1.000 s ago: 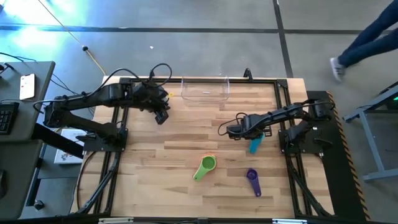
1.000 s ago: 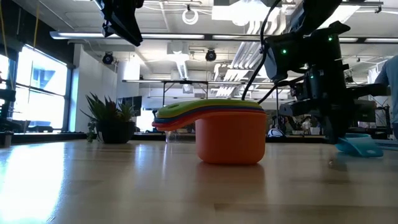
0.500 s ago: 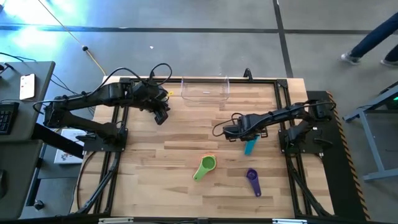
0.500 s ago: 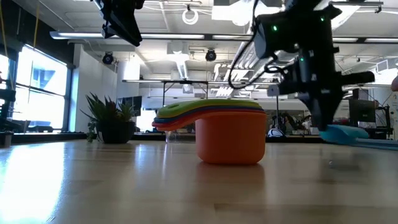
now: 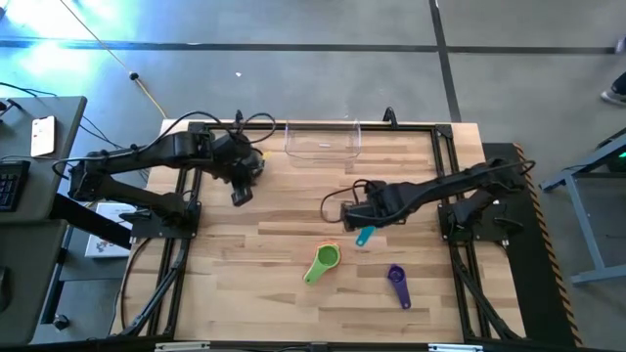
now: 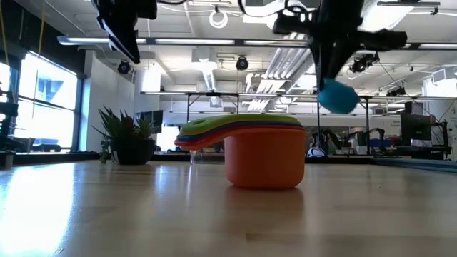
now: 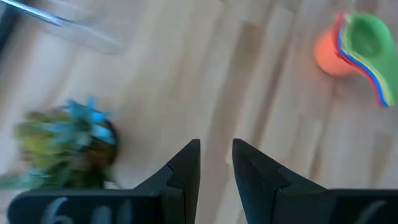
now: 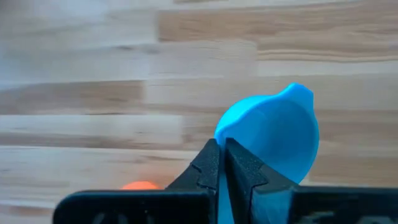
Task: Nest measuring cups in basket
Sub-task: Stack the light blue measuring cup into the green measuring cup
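A nested stack of measuring cups [image 5: 323,262], green on top and orange at the bottom [image 6: 264,158], stands on its base near the table's middle front. A purple cup [image 5: 397,284] lies to its right. My right gripper [image 5: 363,221] is shut on a teal cup [image 8: 273,134], which it holds in the air above and just right of the stack [image 6: 337,96]. My left gripper [image 7: 216,160] hovers open and empty over the far left, near a small plant [image 7: 62,143]. The clear basket [image 5: 323,143] sits at the far edge. My right gripper pinches the teal cup between its two shut fingers [image 8: 211,163] at the end of the cup nearest them [image 8: 231,138]. The fingers themselves hide the exact spot. They point steeply down. The cup's bowl hangs below and beyond the fingertips, clear of the table.
The plant [image 6: 128,137] stands at the far left beside the basket. Black frame rails [image 5: 445,176] run along the table's sides. Bare wood lies between the stack and the basket.
My right gripper has lifted the teal cup off the table and carried it up and toward the table's left, close to the stack, turning as it went. The cup now hangs clear. My left gripper has tipped further down, almost in place.
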Robot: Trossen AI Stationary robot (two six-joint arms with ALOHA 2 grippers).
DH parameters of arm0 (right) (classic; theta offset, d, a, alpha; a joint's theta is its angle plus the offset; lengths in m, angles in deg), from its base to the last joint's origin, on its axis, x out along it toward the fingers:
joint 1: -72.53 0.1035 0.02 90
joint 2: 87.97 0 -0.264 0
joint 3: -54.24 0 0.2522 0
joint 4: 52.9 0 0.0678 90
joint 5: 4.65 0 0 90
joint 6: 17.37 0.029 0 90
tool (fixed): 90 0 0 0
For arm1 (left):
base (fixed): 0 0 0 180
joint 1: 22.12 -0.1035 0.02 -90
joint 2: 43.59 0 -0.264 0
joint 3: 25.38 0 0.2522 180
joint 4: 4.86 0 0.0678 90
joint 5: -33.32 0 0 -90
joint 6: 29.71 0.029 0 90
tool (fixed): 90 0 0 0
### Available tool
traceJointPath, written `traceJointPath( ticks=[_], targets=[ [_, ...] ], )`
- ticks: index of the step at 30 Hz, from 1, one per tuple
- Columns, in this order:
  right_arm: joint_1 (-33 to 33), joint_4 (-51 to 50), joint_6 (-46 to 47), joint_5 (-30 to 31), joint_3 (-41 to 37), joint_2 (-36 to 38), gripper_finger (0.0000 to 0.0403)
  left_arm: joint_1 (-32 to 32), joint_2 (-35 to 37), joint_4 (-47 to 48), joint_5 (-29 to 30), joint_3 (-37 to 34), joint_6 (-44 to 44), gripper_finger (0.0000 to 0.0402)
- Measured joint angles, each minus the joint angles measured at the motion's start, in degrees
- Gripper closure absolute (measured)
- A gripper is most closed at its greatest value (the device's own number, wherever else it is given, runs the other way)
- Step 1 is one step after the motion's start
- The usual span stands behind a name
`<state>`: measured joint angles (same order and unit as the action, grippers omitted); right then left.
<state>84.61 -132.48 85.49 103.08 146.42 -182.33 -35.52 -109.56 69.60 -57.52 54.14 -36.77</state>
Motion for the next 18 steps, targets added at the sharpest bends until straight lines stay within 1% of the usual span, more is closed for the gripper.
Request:
traceJointPath(
  ticks=[2,4,9,14,18],
  targets=[
    [1.41,-0.70,1.81,2.77,1.88,0.00,0.0402,0.02,0.18,-0.03,-3.04,-1.24,0.79,0.0316],
    [2.65,-1.24,2.97,5.04,3.80,0.00,0.0402,0.43,0.24,-0.38,-4.80,-2.58,1.23,0.0316],
    [4.99,-1.27,5.24,8.82,6.95,0.00,0.0403,2.93,0.22,-2.49,-4.92,-6.52,1.34,0.0316],
    [5.70,-1.26,5.37,9.53,8.22,0.00,0.0403,6.61,0.22,-6.60,-5.04,-10.47,0.92,0.0316],
    [5.49,-1.18,5.35,11.33,8.26,0.00,0.0403,9.99,0.22,-12.30,-5.04,-13.35,-1.87,0.0316]
  ],
)
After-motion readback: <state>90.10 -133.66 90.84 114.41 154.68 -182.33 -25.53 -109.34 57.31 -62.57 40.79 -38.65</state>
